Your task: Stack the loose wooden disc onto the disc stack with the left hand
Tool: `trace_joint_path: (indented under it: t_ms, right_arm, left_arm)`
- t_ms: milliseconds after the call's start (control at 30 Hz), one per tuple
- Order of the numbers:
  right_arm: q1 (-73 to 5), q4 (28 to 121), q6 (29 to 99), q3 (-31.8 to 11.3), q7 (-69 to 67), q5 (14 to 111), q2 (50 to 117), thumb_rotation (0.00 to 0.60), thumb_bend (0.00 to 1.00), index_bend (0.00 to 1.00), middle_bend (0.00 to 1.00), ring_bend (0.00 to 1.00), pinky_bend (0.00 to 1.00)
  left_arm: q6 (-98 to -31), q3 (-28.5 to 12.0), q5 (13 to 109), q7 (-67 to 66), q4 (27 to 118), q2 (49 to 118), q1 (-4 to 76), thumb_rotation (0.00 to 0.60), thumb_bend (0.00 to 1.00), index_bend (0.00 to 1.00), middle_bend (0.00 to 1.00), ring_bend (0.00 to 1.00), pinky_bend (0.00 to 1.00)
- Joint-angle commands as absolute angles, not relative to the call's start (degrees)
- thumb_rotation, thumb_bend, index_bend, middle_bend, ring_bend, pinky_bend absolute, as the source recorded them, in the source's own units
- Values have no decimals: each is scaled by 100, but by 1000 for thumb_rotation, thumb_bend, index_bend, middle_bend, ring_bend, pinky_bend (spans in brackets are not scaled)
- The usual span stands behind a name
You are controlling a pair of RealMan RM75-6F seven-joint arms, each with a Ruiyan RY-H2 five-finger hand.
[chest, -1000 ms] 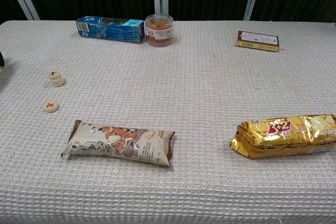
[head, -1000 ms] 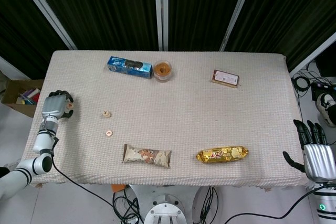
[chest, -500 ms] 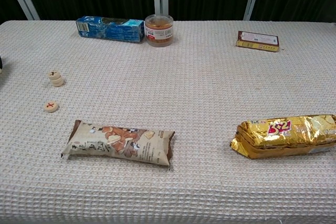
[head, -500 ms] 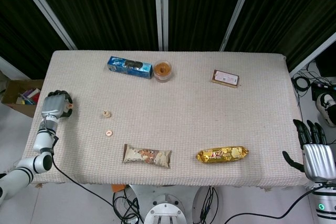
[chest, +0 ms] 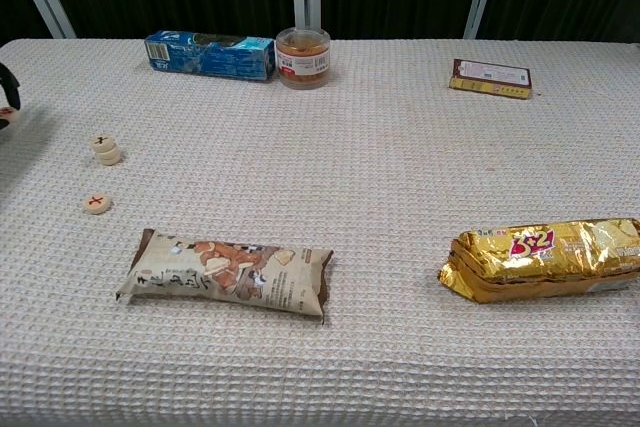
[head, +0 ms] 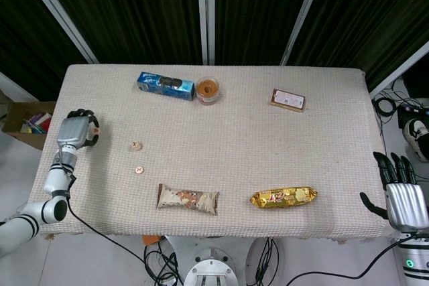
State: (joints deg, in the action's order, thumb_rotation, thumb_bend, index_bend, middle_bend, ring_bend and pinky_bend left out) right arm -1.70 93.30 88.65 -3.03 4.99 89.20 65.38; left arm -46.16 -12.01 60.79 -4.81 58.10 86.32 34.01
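The disc stack (head: 136, 145) (chest: 105, 149) stands near the table's left side, its top disc marked with a dark cross. A short way in front of it lies the loose wooden disc (head: 138, 169) (chest: 96, 203), flat, with a red cross. My left hand (head: 76, 130) hovers at the table's left edge, left of the stack and apart from both; its fingers are bent and spread, holding another wooden disc. Only its fingertips (chest: 8, 84) show in the chest view. My right hand (head: 399, 191) hangs off the front right corner, fingers straight and apart, empty.
A brown snack pack (head: 188, 199) lies in front of the discs, and a gold snack bag (head: 283, 197) at the front right. At the back stand a blue box (head: 165, 86), a small jar (head: 208, 90) and a brown packet (head: 288, 100).
My left hand has shifted slightly up and towards the table; its fingertips now show more at the chest view's left edge. Discs on the table and right hand have not moved.
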Motion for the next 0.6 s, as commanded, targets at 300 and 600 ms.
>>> trace_joint_path:
  t_ms: [300,600]
  right_arm:
    - [-207,9278,8813,-310,420,8910,6515,600,176,9,124,0,83]
    - [-199,9210,8816,-309,339,8878,6529,600,176,9,124,0,83]
  left_arm:
    - [-4852,-1056,6196,-1478,7932,8014,3654,600,407,518,177,109,134]
    - [-4879,-997,5942,-1819,7945,8251,3846,600,408,517,177,109,134]
